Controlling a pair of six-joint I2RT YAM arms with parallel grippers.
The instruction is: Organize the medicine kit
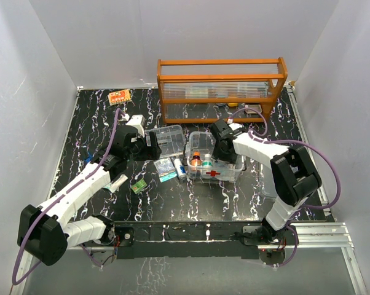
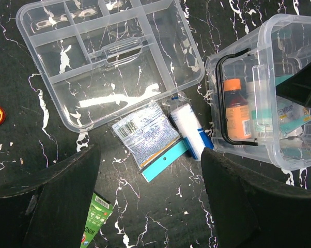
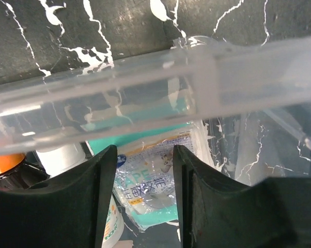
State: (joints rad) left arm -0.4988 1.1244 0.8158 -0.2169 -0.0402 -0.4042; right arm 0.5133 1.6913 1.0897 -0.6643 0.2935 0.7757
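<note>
At centre frame in the top view, the right gripper (image 3: 142, 199) hangs inside the clear plastic red-cross box (image 1: 217, 174), jaws part open over a white-and-teal packet (image 3: 148, 188), gripping nothing; lower squarely before closing. The left gripper (image 2: 150, 196) gapes empty.

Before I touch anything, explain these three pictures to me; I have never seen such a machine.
Two white robot arms sit at a black marbled table. One picture looks down from above; the other two come from cameras on each wrist. The left claw hangs open and empty above a packet and a white roll, beside a clear divided tray. The right claw reaches into the clear box of bottles and packets; its fingers stand apart, holding nothing visible. An orange rack stands behind.
</note>
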